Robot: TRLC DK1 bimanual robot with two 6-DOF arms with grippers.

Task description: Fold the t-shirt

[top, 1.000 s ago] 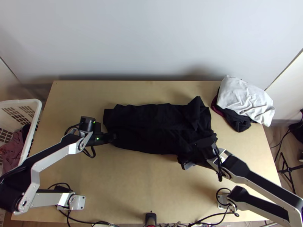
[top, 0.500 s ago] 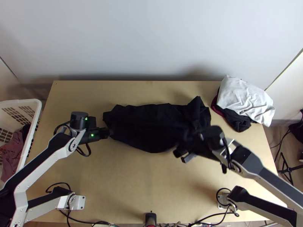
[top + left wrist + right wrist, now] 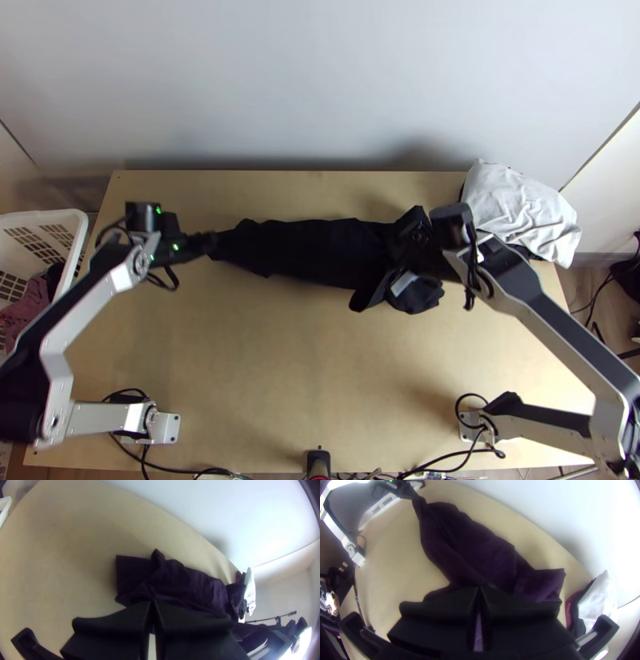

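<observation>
In the top view the black t-shirt (image 3: 320, 248) lies bunched in a long strip across the table's far half. My left gripper (image 3: 210, 242) is at the strip's left end, shut on the cloth. My right gripper (image 3: 400, 254) is at its right end, with a crumpled part hanging below. In the left wrist view the fingers of my left gripper (image 3: 152, 603) meet over the t-shirt (image 3: 186, 583). The right wrist view has my right gripper (image 3: 479, 591) shut on the t-shirt (image 3: 470, 546), which stretches off to the other gripper.
A pile with a white cloth (image 3: 512, 208) on top lies at the table's far right corner, near the right arm. A white basket (image 3: 76, 240) holding clothes stands off the left edge. Bare wood (image 3: 280, 368) lies between the arms' bases.
Both grippers have moved up the picture, the left one also leftward, carrying the t-shirt's near edge along. The cloth's strip has become narrower, and its lower right part hangs from the right gripper.
</observation>
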